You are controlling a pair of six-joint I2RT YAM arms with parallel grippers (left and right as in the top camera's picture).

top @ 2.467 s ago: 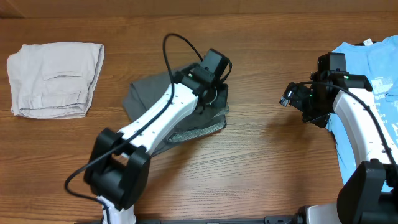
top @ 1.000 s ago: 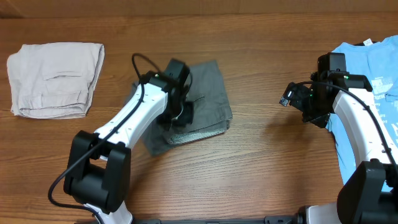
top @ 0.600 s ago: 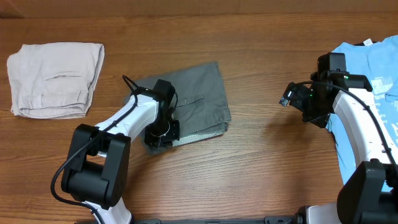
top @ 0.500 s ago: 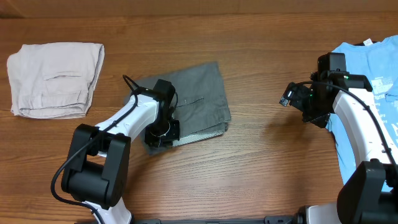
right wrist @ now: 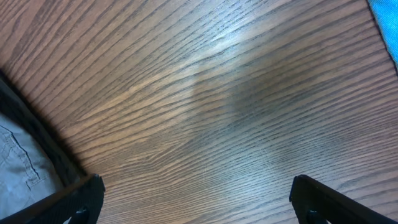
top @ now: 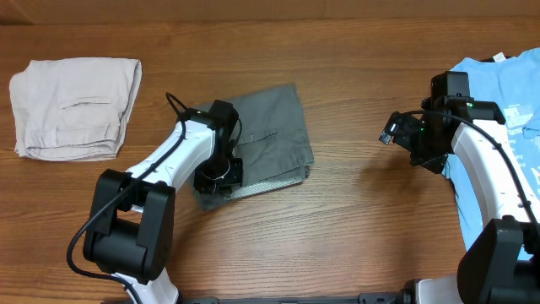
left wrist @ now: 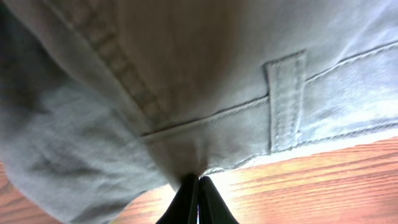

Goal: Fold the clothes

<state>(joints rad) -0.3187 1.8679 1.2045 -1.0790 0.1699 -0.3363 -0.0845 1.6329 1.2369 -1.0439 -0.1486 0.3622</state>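
L claw (left wrist: 199, 182) pinching dark-grey woven cloth shorts (top: 268, 135) at 7 o'clock corner; R claw (right wrist: 196, 190) spread above wooden desk (top: 354, 228), 3 o'clock.

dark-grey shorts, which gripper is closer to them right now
Left. The left gripper is shut on the dark-grey shorts at their near-left edge; the right gripper hangs open over the table, well off to their right, touching nothing.

The dark-grey woven shorts (top: 270, 135) lie flat, left of centre in the overhead view. They are folded into a rough rectangle of stacked layers and turned slightly askew. A slit back pocket (top: 267, 133) faces up, and a paler edge shows along the near side. Up close, a belt loop (left wrist: 286, 99) and stitched seams show. The left gripper (left wrist: 199, 186) pinches the near-left corner.
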